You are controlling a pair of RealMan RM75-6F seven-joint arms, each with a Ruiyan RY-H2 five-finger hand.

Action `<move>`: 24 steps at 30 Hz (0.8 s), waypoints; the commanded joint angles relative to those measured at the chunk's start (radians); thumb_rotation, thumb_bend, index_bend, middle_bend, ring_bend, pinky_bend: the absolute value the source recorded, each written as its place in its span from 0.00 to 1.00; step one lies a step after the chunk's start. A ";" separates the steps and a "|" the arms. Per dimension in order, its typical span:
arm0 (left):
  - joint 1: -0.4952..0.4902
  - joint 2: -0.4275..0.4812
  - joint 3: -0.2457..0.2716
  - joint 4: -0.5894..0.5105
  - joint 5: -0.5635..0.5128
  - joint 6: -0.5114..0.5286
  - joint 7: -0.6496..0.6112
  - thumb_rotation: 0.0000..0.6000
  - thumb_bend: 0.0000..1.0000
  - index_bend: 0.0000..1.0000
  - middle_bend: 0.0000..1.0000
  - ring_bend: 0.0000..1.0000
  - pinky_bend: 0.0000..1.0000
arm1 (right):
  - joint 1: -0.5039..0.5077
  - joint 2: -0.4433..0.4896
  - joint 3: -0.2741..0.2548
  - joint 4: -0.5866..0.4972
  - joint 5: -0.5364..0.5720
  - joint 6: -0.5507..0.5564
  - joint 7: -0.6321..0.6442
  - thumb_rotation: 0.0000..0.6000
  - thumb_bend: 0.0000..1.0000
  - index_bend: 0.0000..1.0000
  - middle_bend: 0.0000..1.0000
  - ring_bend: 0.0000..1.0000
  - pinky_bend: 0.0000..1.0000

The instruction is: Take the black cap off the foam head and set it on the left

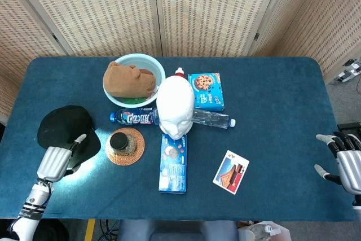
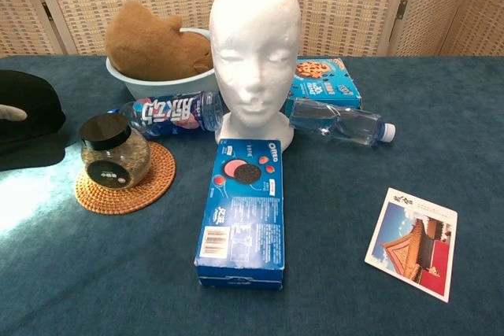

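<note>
The black cap [image 1: 66, 130] lies on the blue table at the left, off the white foam head [image 1: 175, 107], which stands bare in the middle. In the chest view the cap [image 2: 27, 112] shows at the left edge and the foam head [image 2: 256, 53] faces me. My left hand [image 1: 55, 163] is at the cap's near edge, with one finger stretched out over the cap and no visible grip on it. My right hand [image 1: 343, 165] hovers at the table's right edge, fingers spread and holding nothing.
A jar [image 1: 120, 142] on a woven coaster stands just right of the cap. Around the head are a pale bowl [image 1: 148, 63] with a brown plush toy, two lying bottles, a cookie box [image 1: 205, 90], an Oreo box [image 1: 174, 163] and a postcard [image 1: 231, 171].
</note>
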 commanded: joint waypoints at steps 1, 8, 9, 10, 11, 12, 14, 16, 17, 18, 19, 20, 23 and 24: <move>0.007 0.065 0.000 -0.129 -0.058 -0.060 0.126 1.00 0.15 0.05 0.96 0.96 1.00 | -0.001 -0.001 0.000 0.002 0.001 0.000 0.002 1.00 0.18 0.28 0.31 0.16 0.22; 0.006 0.136 0.009 -0.290 -0.154 -0.142 0.295 1.00 0.13 0.00 0.91 0.91 1.00 | -0.001 -0.002 0.000 0.007 0.003 0.000 0.006 1.00 0.18 0.28 0.31 0.17 0.22; 0.005 0.144 0.011 -0.309 -0.167 -0.154 0.320 1.00 0.12 0.00 0.89 0.90 1.00 | -0.001 -0.002 0.000 0.007 0.002 0.000 0.006 1.00 0.18 0.28 0.31 0.17 0.22; 0.003 0.151 0.012 -0.326 -0.179 -0.162 0.341 1.00 0.12 0.00 0.88 0.88 1.00 | -0.001 -0.003 0.000 0.008 0.001 -0.001 0.007 1.00 0.18 0.28 0.31 0.17 0.22; 0.001 0.158 0.012 -0.347 -0.195 -0.170 0.364 1.00 0.11 0.00 0.86 0.86 1.00 | 0.000 -0.003 0.000 0.008 0.000 -0.001 0.008 1.00 0.18 0.28 0.31 0.17 0.22; 0.001 0.163 0.011 -0.361 -0.207 -0.174 0.378 1.00 0.10 0.00 0.84 0.84 0.99 | 0.000 -0.004 0.000 0.009 0.000 -0.001 0.009 1.00 0.18 0.28 0.31 0.17 0.22; 0.000 0.171 0.008 -0.387 -0.225 -0.176 0.404 1.00 0.07 0.00 0.78 0.79 0.93 | -0.001 -0.004 0.000 0.010 -0.001 0.000 0.010 1.00 0.18 0.28 0.31 0.17 0.22; 0.001 0.176 0.007 -0.404 -0.235 -0.171 0.424 1.00 0.05 0.00 0.72 0.74 0.89 | -0.002 -0.003 0.000 0.011 0.001 0.001 0.012 1.00 0.18 0.28 0.31 0.17 0.22; 0.001 0.178 0.005 -0.414 -0.237 -0.166 0.436 1.00 0.05 0.00 0.69 0.72 0.87 | -0.003 -0.003 0.000 0.011 0.001 0.003 0.013 1.00 0.18 0.28 0.31 0.17 0.22; 0.001 0.180 0.004 -0.420 -0.237 -0.161 0.442 1.00 0.05 0.00 0.67 0.71 0.87 | -0.004 -0.003 0.000 0.012 0.001 0.004 0.014 1.00 0.18 0.28 0.31 0.17 0.22; 0.002 0.182 0.003 -0.426 -0.236 -0.156 0.444 1.00 0.05 0.00 0.65 0.69 0.86 | -0.005 -0.003 0.000 0.012 0.001 0.005 0.015 1.00 0.18 0.28 0.31 0.17 0.22; 0.004 0.184 0.000 -0.433 -0.230 -0.146 0.441 1.00 0.05 0.00 0.63 0.67 0.86 | -0.005 -0.003 -0.001 0.013 0.001 0.006 0.016 1.00 0.18 0.28 0.31 0.17 0.22; 0.011 0.186 -0.014 -0.444 -0.203 -0.107 0.404 1.00 0.05 0.00 0.61 0.66 0.86 | -0.007 -0.003 -0.001 0.014 0.000 0.007 0.017 1.00 0.18 0.28 0.31 0.17 0.22; 0.015 0.184 -0.018 -0.443 -0.192 -0.093 0.389 1.00 0.05 0.00 0.61 0.66 0.86 | -0.007 -0.004 -0.001 0.015 0.001 0.007 0.017 1.00 0.18 0.28 0.31 0.17 0.22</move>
